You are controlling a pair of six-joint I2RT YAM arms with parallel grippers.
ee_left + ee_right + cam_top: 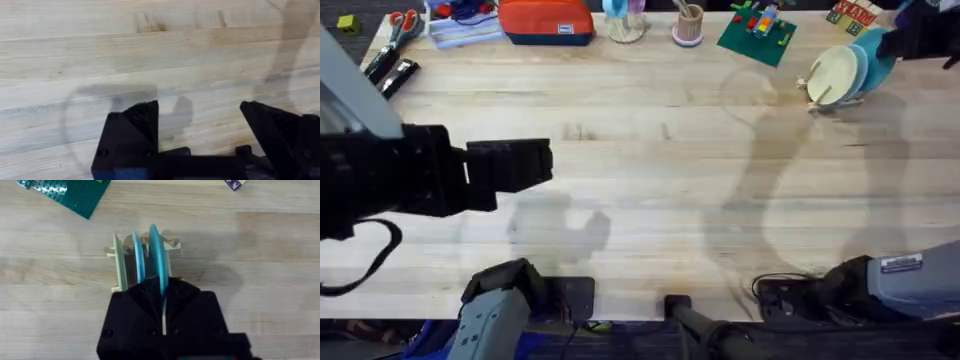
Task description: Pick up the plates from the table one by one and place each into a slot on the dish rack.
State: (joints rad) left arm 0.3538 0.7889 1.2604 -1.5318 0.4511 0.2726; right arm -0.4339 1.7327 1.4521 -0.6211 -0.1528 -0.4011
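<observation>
Turquoise plate point(155, 255) pinched edge-on in your right gripper point(163, 287), standing in rack point(118, 277) per wrist view | overhead: three plates upright at far right | left gripper point(200, 125) spread over bare table point(150, 60)

along the far edge you have an orange pouch point(546, 21), red-handled scissors point(400, 24), a pencil cup point(688, 25) and a green building-brick baseplate point(756, 36) carrying small coloured bricks.

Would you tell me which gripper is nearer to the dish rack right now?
Right. The right gripper is at the dish rack, shut on the turquoise plate; the left gripper hovers far across the table.
</observation>
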